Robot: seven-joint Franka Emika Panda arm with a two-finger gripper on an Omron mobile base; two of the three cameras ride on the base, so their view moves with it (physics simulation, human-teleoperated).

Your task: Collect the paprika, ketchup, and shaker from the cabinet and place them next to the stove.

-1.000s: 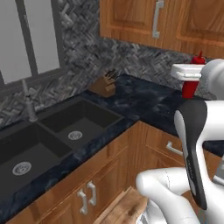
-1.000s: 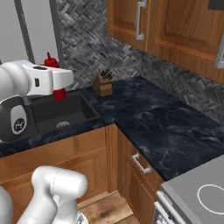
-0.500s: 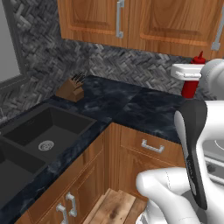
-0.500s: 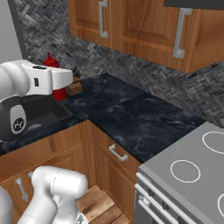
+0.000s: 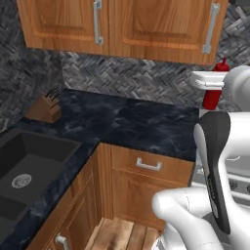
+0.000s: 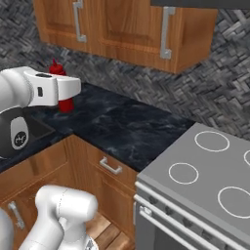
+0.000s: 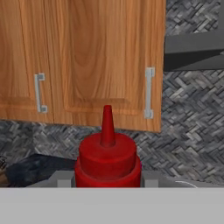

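The ketchup (image 7: 107, 157) stood upright in the gripper (image 6: 66, 93), its long axis vertical and its narrow pointed cap aimed straight up. The claw was pinched shut on the ketchup's body, holding it in the air above the dark marbled counter (image 6: 122, 129). In the right base view the bottle (image 6: 60, 88) showed partly behind the white hand, well to the left of the stove (image 6: 205, 180), with a stretch of counter lying between them. In the left base view the bottle (image 5: 215, 90) rose above and hung below the white hand (image 5: 209, 80), in front of the herringbone backsplash (image 5: 141, 80). Relative to the stove, the closed wooden cupboards (image 6: 122, 27) hung up and to the left; a knife block (image 5: 45, 107) sat far along the counter, beside the sink (image 5: 29, 166).
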